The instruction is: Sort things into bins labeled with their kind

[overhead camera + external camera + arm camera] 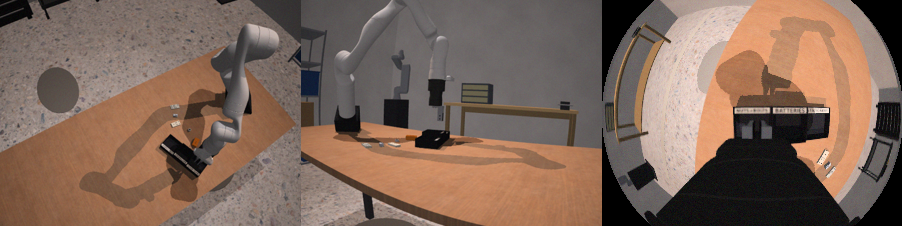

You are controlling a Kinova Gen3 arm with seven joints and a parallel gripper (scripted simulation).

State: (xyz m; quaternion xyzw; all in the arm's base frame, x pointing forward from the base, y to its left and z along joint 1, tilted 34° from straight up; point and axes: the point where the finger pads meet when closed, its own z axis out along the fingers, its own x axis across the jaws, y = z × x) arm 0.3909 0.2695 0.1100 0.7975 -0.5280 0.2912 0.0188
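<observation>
Gripper (440,116) above bin row (432,139), fingers narrow; pinching anything? can't tell. Rise away from bins, then go to the small things still on the table.

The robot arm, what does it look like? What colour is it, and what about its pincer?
The arm is smooth and pale grey-white, made of fat rounded tubes joined by bulging elbows, with thin seam lines between sections. No cables show. It stands on a black boxy base. Near the end comes a black cylinder wrist, then the small grey pincer, flat with two dark spots.
</observation>
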